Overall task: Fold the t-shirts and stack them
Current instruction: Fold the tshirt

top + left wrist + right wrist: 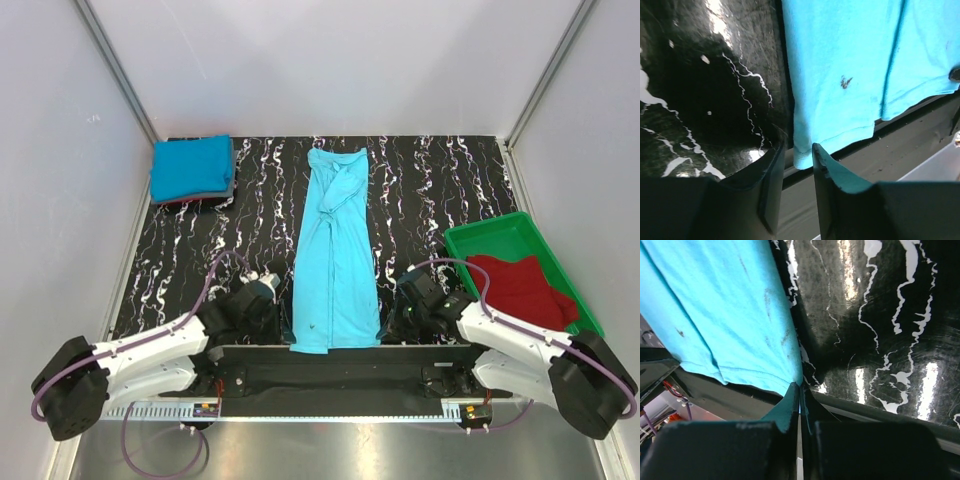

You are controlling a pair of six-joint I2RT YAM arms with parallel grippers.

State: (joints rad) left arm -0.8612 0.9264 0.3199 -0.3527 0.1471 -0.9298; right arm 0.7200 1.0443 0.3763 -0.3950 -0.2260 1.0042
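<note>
The right gripper (pixel 801 390) has its two fingers pressed together on the near right hem corner of the light turquoise t-shirt (pixel 333 250), with a pinch of cloth caught at the tips. The left gripper (pixel 798 150) has its fingers parted by a narrow gap. The shirt's near left hem corner sits right at the mouth of that gap, at the gripper's 12 o'clock, and does not look clamped. From the two grippers the shirt runs straight away toward 12 o'clock as a long narrow strip down the middle of the black marbled table (pixel 440 180). Its sleeves are already turned in, its collar is at the far end, and its hem hangs slightly over the near edge. At about 10 o'clock, in the far left corner, sits a stack of folded t-shirts (pixel 192 170), deeper blue on top with slivers of grey and dark red beneath. At about 3 o'clock a green tray (pixel 487 229) holds a crumpled dark red t-shirt (pixel 522 288). I judge the task to be partway done: the turquoise shirt needs its crosswise folds and a move to the stack, and the red one is unfolded.
</note>
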